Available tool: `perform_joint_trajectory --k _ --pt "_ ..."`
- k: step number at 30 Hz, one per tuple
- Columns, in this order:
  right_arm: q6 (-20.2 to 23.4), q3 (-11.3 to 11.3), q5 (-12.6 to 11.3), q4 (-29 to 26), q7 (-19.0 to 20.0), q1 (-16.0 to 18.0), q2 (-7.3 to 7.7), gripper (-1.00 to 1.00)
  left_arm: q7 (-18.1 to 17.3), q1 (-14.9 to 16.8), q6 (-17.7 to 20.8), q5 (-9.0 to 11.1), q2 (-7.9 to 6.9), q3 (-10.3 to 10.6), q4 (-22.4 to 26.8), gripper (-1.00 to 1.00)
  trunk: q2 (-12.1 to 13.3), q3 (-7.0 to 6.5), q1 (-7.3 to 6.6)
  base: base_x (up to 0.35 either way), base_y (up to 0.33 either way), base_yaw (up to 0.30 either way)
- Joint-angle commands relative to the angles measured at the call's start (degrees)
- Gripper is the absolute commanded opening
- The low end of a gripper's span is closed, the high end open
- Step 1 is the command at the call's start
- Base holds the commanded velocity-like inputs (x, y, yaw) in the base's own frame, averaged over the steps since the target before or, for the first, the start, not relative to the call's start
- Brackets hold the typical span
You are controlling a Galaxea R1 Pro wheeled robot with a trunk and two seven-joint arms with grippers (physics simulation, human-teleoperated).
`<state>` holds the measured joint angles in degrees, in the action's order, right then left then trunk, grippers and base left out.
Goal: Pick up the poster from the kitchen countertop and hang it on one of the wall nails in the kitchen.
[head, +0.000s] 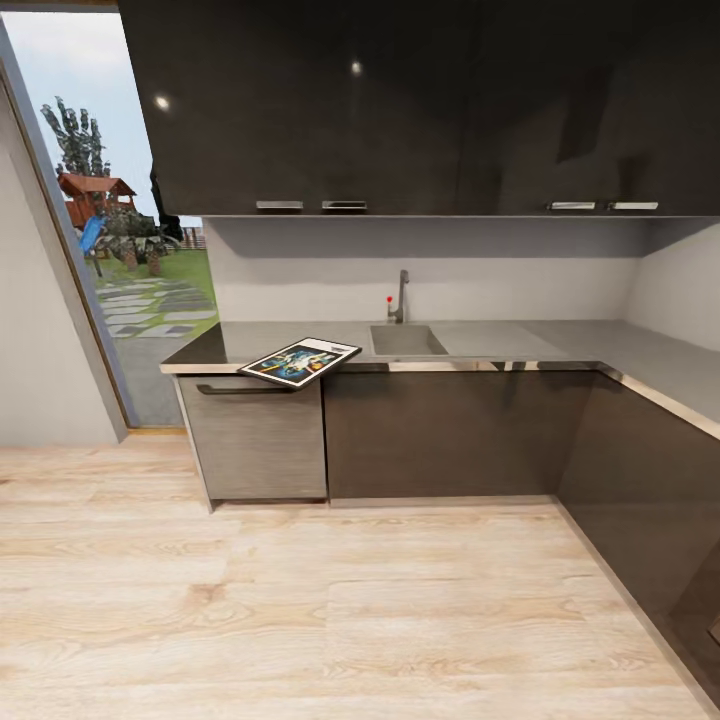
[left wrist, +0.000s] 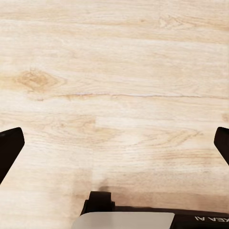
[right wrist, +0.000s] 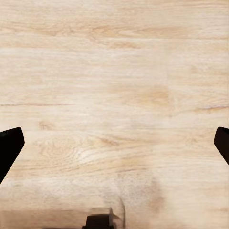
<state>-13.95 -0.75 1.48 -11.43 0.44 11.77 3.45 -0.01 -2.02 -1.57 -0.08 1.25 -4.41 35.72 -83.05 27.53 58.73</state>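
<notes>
The poster (head: 300,361) is seen lying flat on the kitchen countertop (head: 500,340), overhanging its front edge, left of the sink (head: 405,340); the left gripper (left wrist: 114,143) and right gripper (right wrist: 114,143) are held spread wide over the wooden floor (head: 300,600), nothing being pinched.

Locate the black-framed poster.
In the head view, the flat black-framed poster lies on the light-grey countertop, left of the sink, one corner overhanging the front edge.

Black fingertips (left wrist: 9,152) (right wrist: 9,150), pale grey wrist plate (left wrist: 124,220), white lettering on black housing (left wrist: 210,218)
</notes>
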Motion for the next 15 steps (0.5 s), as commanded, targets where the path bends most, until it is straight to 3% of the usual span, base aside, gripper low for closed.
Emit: perform_joint_trajectory --k 1,7,15 --pt "-0.44 -0.18 -0.18 0.27 0.04 -0.04 0.05 1.0 0.0 -0.01 -0.07 -0.01 0.05 -0.12 0.05 1.0 -0.03 0.05 0.0 0.0 0.0 0.0" --pt "-0.43 0.32 -0.02 -0.76 -0.97 -0.15 0.35 1.0 0.01 -0.08 -2.01 0.0 0.07 -0.01 -0.4 1.0 -0.03 0.05 0.0 0.038 0.0 0.0" --pt "-0.47 0.39 0.06 -0.93 -1.2 -0.16 0.4 1.0 0.01 -0.09 -3.83 0.03 0.07 0.01 -0.47 1.0 -0.03 0.05 0.0 0.275 0.0 0.0"
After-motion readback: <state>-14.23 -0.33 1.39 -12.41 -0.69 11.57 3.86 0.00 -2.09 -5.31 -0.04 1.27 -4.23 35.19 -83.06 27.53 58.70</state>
